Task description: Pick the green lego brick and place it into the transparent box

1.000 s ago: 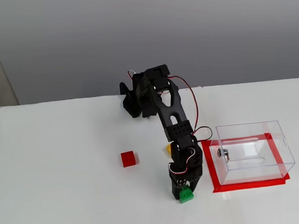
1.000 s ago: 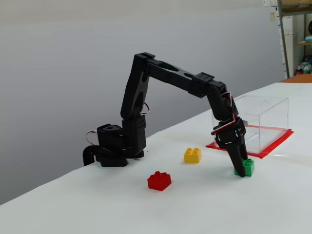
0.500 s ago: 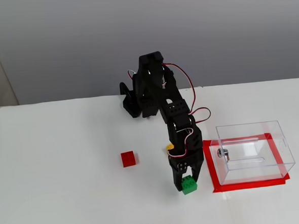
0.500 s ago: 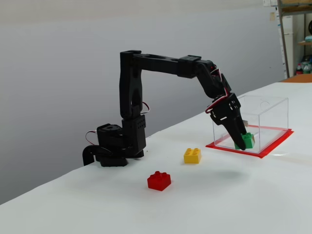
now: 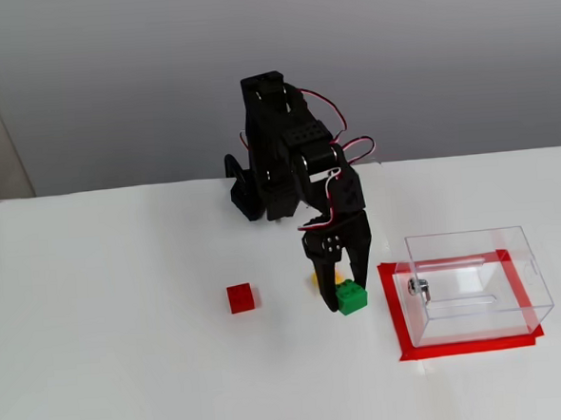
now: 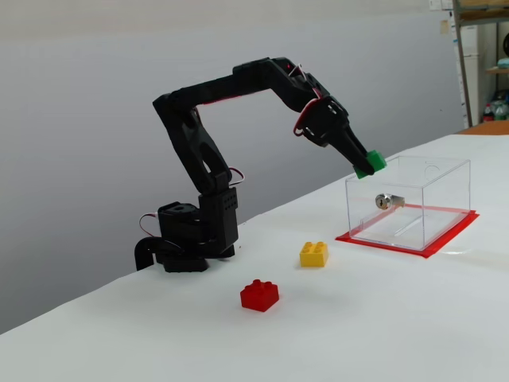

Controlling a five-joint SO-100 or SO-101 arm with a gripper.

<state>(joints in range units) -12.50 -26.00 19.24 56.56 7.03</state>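
Above the table: the green lego brick (image 6: 370, 164) rides in the air, pinched at the tip of the gripper (image 6: 364, 164), level with the top rim of the transparent box (image 6: 429, 191).
Progress: pick looks done; carry and release remain.
Brick to box: in a fixed view the brick (image 5: 351, 297) lies just left of the box (image 5: 527, 269), not yet over the opening.
Gripper state: jaws closed narrow on the brick, pointing down toward the box side.
Box: empty of bricks, standing on a red tape outline (image 5: 393, 308).
Others: yellow brick (image 6: 314, 253) and red brick (image 6: 259, 294) rest on the table, untouched.
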